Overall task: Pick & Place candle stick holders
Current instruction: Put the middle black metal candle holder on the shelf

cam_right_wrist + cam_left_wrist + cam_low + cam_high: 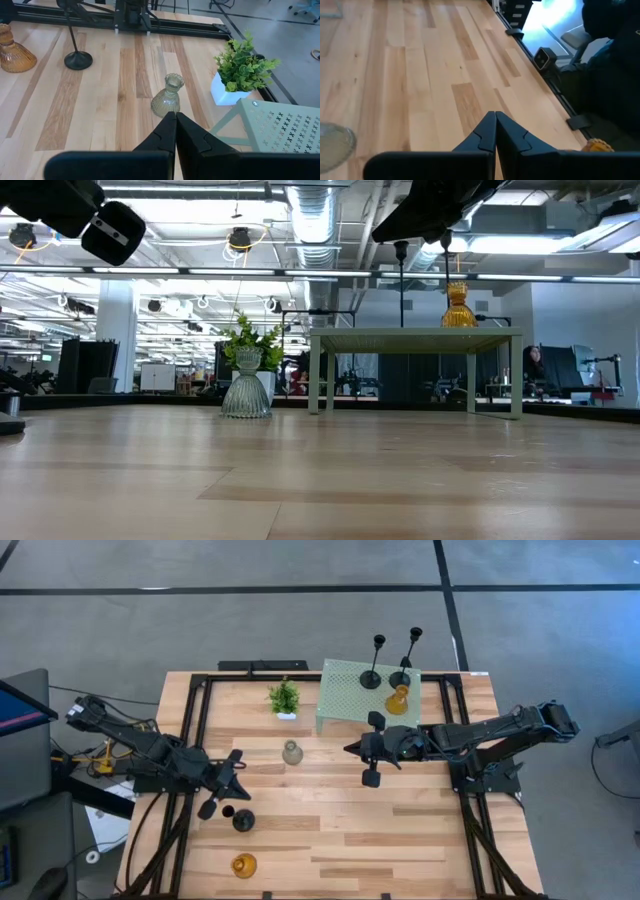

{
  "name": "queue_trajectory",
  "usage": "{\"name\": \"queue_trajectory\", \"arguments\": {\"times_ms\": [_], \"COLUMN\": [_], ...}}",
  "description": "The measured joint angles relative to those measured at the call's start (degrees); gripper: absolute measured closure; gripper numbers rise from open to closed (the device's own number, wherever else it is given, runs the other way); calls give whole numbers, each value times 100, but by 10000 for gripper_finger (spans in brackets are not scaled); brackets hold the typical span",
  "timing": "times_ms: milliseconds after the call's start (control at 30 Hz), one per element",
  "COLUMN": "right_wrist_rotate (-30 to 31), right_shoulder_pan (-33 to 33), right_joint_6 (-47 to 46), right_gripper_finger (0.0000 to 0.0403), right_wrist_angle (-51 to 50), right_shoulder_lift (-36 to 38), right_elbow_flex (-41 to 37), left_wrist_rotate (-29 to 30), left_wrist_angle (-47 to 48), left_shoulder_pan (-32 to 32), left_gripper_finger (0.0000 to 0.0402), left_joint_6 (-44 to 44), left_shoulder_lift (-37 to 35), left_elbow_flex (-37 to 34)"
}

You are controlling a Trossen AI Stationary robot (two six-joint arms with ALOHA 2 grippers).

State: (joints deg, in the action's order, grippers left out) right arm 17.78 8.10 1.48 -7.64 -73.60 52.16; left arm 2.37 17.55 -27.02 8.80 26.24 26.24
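Two black thin-stemmed holders [375, 665] [410, 655] and an amber glass holder [397, 700] stand on the pale green mesh stand [350, 705]. A clear-grey glass holder [292, 752] stands on its base on the table. It also shows in the right wrist view [167, 97]. A third black holder [243, 820] and a second amber holder [243, 865] stand near the front left. My left gripper [240, 788] is shut and empty, just beyond the black holder. My right gripper [350, 748] is shut and empty, pointing at the clear-grey holder from the right.
A small green potted plant [284, 700] stands left of the mesh stand, behind the clear-grey holder. Black rails [195, 720] run along the table's sides and far edge. Bare wood lies at the table's middle and front right [400, 840].
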Motion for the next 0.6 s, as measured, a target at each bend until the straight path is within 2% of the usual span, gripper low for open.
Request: {"name": "queue_trajectory", "arguments": {"times_ms": [267,400,600], "right_wrist_rotate": [2,2,2], "right_shoulder_pan": [0,0,0], "right_joint_6": [2,2,0], "right_gripper_finger": [403,403,403], "right_wrist_angle": [-2,-2,-2], "right_shoulder_lift": [1,2,1], "right_elbow_flex": [0,0,0], "left_wrist_rotate": [38,37,-423], "left_wrist_angle": [11,27,511], "left_shoulder_pan": [-57,-57,-57], "left_gripper_finger": [398,397,397], "left_joint_6": [0,63,645], "left_shoulder_lift": [-2,-4,-7], "left_elbow_flex": [11,255,638]}}
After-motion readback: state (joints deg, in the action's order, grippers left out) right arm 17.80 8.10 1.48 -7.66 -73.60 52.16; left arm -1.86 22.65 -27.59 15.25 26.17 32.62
